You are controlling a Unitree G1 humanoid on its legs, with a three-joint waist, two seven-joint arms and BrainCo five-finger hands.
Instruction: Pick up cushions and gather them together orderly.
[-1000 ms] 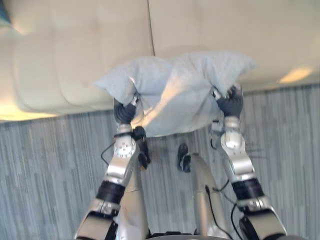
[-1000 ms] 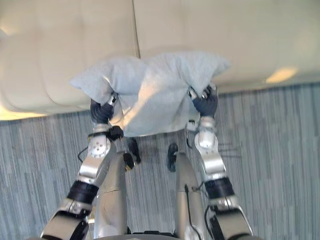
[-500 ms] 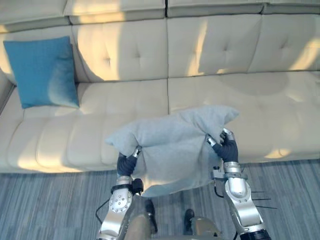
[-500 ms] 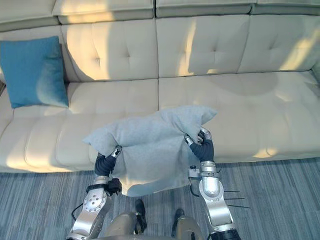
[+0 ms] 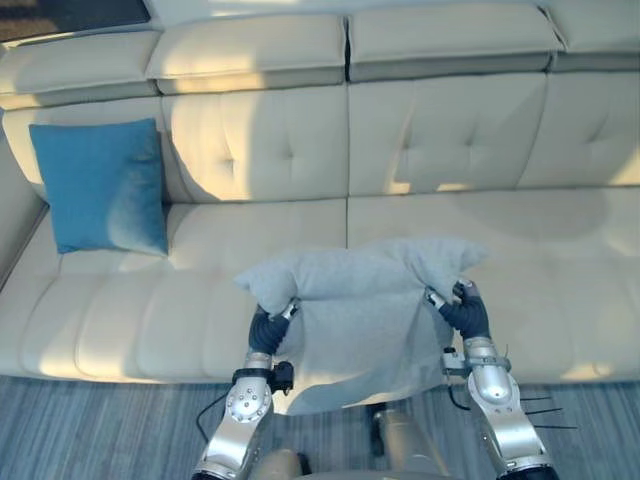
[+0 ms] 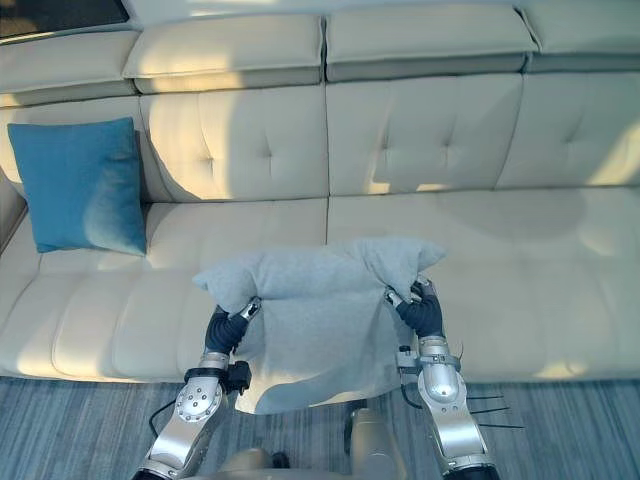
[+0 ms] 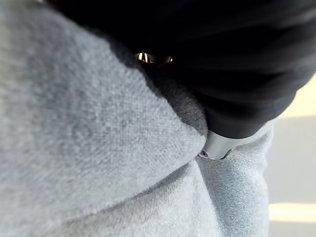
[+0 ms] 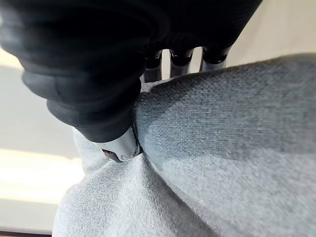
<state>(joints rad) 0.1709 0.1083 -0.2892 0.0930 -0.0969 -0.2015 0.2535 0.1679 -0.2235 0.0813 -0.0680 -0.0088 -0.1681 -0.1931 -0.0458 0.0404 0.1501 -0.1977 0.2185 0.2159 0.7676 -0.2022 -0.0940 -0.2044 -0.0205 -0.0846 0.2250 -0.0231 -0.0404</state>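
As the grey cushion (image 5: 360, 310) sags below its corners, it looks light and floppy — the left hand (image 5: 266, 330) and right hand (image 5: 467, 316) each pinch an upper corner, holding it over the front edge of the sofa (image 5: 560, 300). A deeper grasp into the stuffing would likely steady it.

We hold both arms up in front, the left arm (image 5: 238, 425) and right arm (image 5: 503, 420) rising to either side of the grey cushion (image 5: 360, 310). Our left robot hand (image 5: 266, 328) clutches the cushion's left corner from beneath. Our right robot hand (image 5: 468, 316) pinches its right corner, thumb (image 8: 118, 145) pressed into the cloth opposite the fingers (image 8: 180, 61)
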